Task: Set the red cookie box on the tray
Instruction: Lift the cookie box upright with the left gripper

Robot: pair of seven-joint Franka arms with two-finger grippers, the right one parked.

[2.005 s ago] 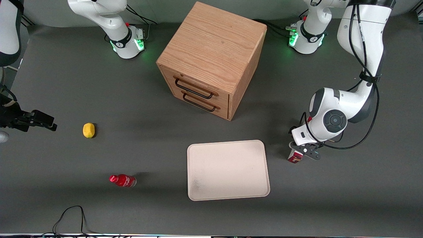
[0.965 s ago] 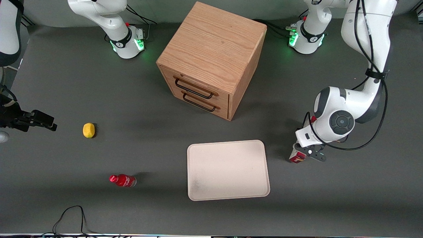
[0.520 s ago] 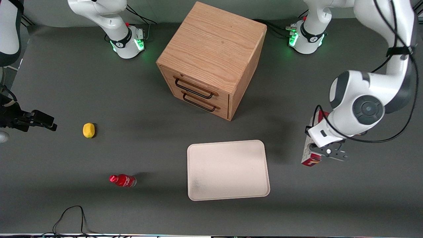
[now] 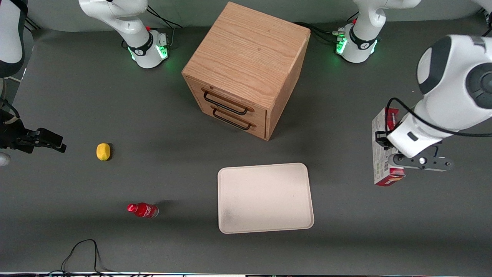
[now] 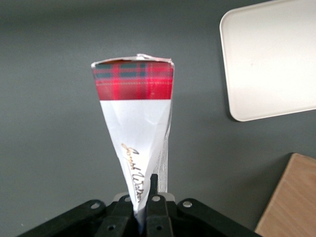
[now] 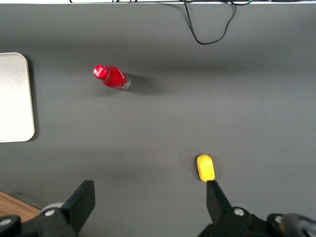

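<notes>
The red cookie box (image 4: 379,161), white-faced with a red tartan end, hangs in the air above the table toward the working arm's end, apart from the tray. My gripper (image 4: 392,154) is shut on its upper edge. In the left wrist view the box (image 5: 136,123) points away from the gripper (image 5: 144,207), pinched thin between the black fingers (image 5: 154,185). The cream tray (image 4: 220,200) lies flat on the table with nothing on it, nearer the front camera than the cabinet. It also shows as the tray (image 5: 271,59) in the left wrist view.
A wooden two-drawer cabinet (image 4: 246,69) stands mid-table. A small red bottle (image 4: 143,210) and a yellow fruit (image 4: 103,151) lie toward the parked arm's end. A black cable (image 4: 82,250) loops at the table's front edge.
The gripper has risen with the box held in it and drifted toward the working arm's end, away from the tray. The box now shows much more of its white face.
</notes>
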